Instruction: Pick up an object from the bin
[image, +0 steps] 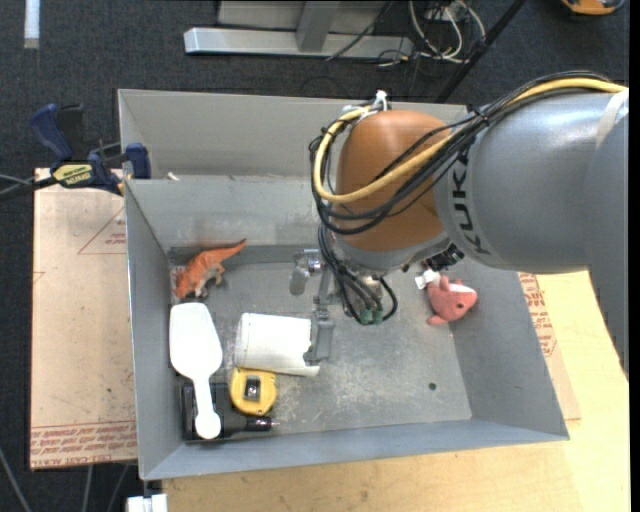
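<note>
Gripper: the gripper (320, 322) hangs low over the mid-floor of the bin (400, 390); I cannot tell whether it is open or closed.
Nearest thing: a white cup-like roll (272, 344) lies on its side just left of the gripper, its right edge against the gripper's tip; whether the two touch is unclear.
Open room: bare floor lies in front of and right of the gripper, out to the near wall.
Crowded side: further left lies a white scoop (194, 345). A yellow tape measure (252, 391) sits left and nearer, resting on a black object (225, 423).
Far wall: an orange dinosaur (205, 268) stands left and behind.
Right: a pink fish toy (449, 299) lies near the arm.
Hidden: the orange wrist cover (385, 180) and cables block the floor behind the gripper.
Writing: "KUKA" on the arm (545, 180), partly cut off.
</note>
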